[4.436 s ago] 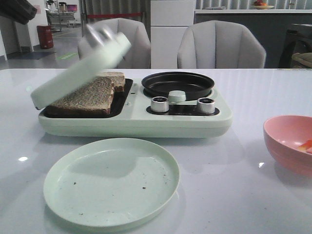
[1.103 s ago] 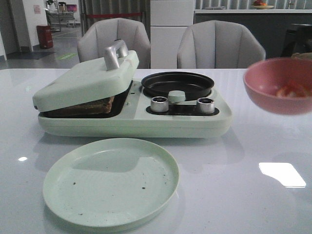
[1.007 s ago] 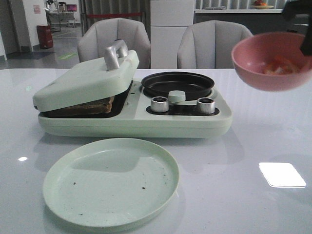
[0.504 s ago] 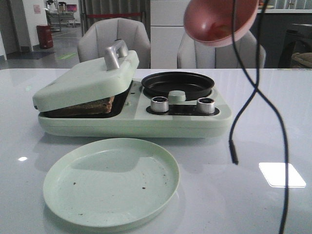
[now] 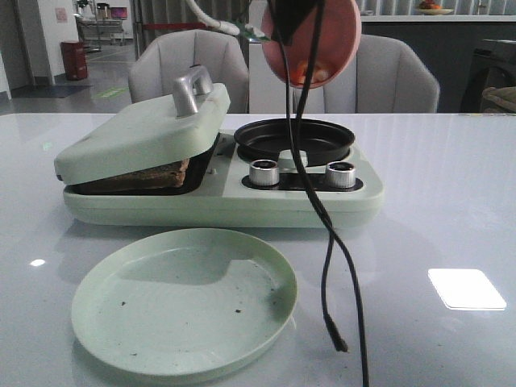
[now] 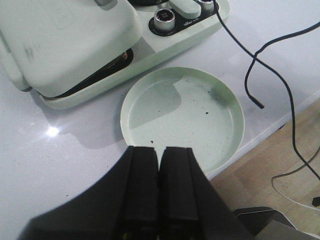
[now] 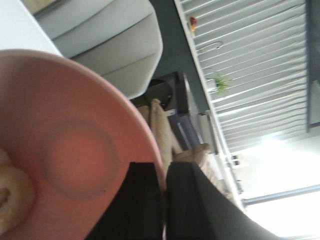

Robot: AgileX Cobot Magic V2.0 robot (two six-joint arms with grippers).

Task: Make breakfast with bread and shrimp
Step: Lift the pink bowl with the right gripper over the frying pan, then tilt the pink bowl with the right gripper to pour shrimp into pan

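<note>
Shrimp (image 5: 307, 74): pink-orange pieces lying low in the tipped pink bowl (image 5: 314, 40), held in the air above the black round pan (image 5: 293, 138); in the right wrist view a pale curled piece (image 7: 12, 195) sits against the bowl's inner wall; none shows in the pan
Bread (image 5: 145, 174): brown-crusted slices in the left bay of the pale green breakfast maker (image 5: 242, 201), mostly covered; only the near edge shows under the lid (image 5: 141, 133)
Lid: resting tilted on the bread, not fully down; silver handle (image 5: 191, 89) on top, toward the far side
Pink bowl: turned steeply on its side, its opening facing the camera and downward, high at the far centre of the scene
Right pincer (image 7: 165, 200): clamped on the bowl's rim, one dark finger inside and one outside, seen in the right wrist view
Left pincer (image 6: 159, 185): fingers nearly closed, a small gap left between them, hanging above the near edge of the tabletop (image 5: 419, 234), just near of the plate
Plate (image 5: 184, 300): pale green, round, near left on the tabletop in front of the breakfast maker; a few dark crumbs on it
Knobs (image 5: 264, 172): two silver dials on the near face of the pan side
Cable (image 5: 326, 242): black, hanging from the raised arm down across the pan and knobs, its loose end over the tabletop right of the plate
Chairs (image 5: 379, 76): two grey ones beyond the far edge
</note>
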